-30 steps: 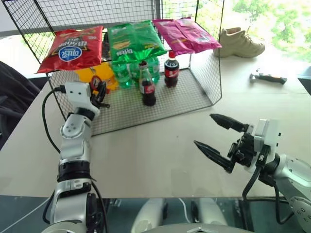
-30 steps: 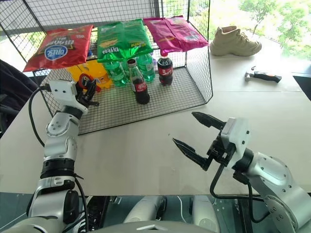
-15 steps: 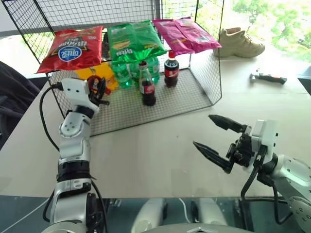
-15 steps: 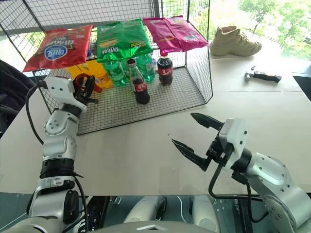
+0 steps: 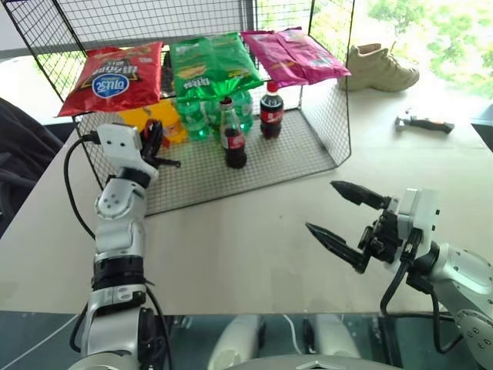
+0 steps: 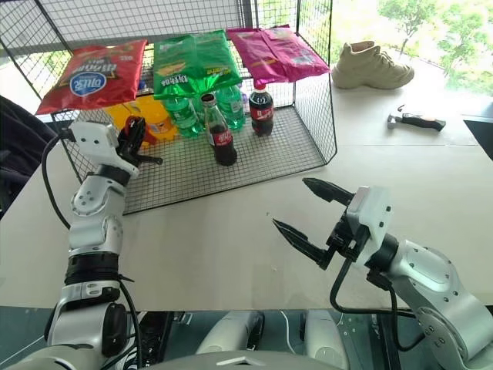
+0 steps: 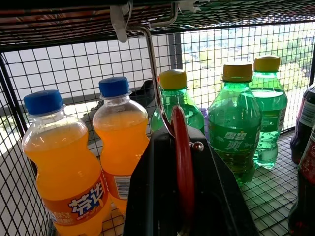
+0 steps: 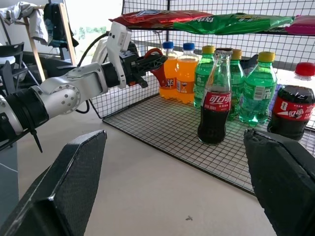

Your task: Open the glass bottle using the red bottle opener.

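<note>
Left claw (image 8: 147, 63) clamped on red bottle opener (image 7: 183, 162), which hangs from a hook (image 7: 152, 73) in the wire rack (image 5: 323, 123). Glass bottle (image 5: 233, 135) stands to its right. Right claw (image 5: 339, 216) gapes wide, empty, over table (image 5: 254, 231).

Snack bags (image 5: 208, 65) lie atop a wire rack (image 5: 327, 116); orange bottles (image 7: 93, 152) and green bottles (image 7: 236, 123) stand inside; far right on the desk (image 5: 254, 231), a shoe (image 5: 381, 68).

Left gripper (image 5: 159, 148) raised, fingers clamped together; right gripper (image 5: 344, 218) held low, fingers spread wide, empty.
</note>
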You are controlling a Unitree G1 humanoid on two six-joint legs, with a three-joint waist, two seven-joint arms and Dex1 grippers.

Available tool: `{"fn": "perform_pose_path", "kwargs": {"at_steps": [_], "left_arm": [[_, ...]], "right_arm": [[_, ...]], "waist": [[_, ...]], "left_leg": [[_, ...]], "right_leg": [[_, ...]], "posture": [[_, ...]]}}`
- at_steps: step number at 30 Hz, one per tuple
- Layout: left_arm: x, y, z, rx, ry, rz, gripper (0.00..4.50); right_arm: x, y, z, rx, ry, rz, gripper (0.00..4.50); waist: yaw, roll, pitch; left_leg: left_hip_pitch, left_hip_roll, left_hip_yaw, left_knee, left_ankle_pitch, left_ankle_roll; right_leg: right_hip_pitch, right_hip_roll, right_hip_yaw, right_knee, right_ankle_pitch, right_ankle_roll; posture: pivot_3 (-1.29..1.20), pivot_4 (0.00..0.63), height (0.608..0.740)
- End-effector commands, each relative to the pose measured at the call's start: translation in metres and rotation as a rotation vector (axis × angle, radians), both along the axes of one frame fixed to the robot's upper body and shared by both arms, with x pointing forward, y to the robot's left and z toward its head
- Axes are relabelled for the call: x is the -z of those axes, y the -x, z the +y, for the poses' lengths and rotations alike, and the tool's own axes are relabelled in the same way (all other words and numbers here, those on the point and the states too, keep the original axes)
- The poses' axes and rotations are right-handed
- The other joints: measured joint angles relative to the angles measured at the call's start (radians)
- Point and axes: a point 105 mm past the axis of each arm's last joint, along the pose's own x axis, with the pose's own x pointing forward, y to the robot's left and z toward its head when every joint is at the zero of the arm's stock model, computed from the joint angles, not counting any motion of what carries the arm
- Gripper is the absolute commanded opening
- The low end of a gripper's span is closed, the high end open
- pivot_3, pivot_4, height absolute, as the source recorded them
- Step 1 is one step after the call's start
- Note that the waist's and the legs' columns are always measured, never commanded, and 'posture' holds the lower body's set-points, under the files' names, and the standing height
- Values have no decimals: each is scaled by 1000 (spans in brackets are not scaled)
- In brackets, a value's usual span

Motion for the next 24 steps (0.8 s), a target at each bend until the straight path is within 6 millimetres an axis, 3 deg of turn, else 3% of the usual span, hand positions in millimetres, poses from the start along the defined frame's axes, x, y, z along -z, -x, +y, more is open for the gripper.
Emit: {"fn": "perform_pose_path", "kwargs": {"at_steps": [1, 8, 12, 24], "left_arm": [[-10, 5, 0, 21, 49, -33, 12], [-19, 11, -19, 283, 489, -25, 12], [-22, 17, -25, 400, 652, -11, 12], [-33, 34, -12, 497, 849, -79, 12]], "right_arm": [[-7, 3, 2, -16, -9, -46, 4500], [-7, 3, 2, -12, -11, -50, 4500], [-7, 3, 2, -8, -11, -49, 4500], [-6, 2, 1, -5, -7, -49, 4500]], "waist": [[0, 0, 0], [0, 0, 0], [-2, 0, 0], [-3, 0, 0]], "left_leg": [[0, 0, 0, 0, 0, 0], [0, 0, 0, 1, 0, 0], [0, 0, 0, 1, 0, 0], [1, 0, 0, 1, 0, 0]], "right_leg": [[0, 0, 0, 0, 0, 0], [0, 0, 0, 0, 0, 0], [0, 0, 0, 1, 0, 0], [0, 1, 0, 1, 0, 0]], "posture": [[0, 150, 732], [0, 150, 732], [0, 150, 732], [0, 150, 732]]}}
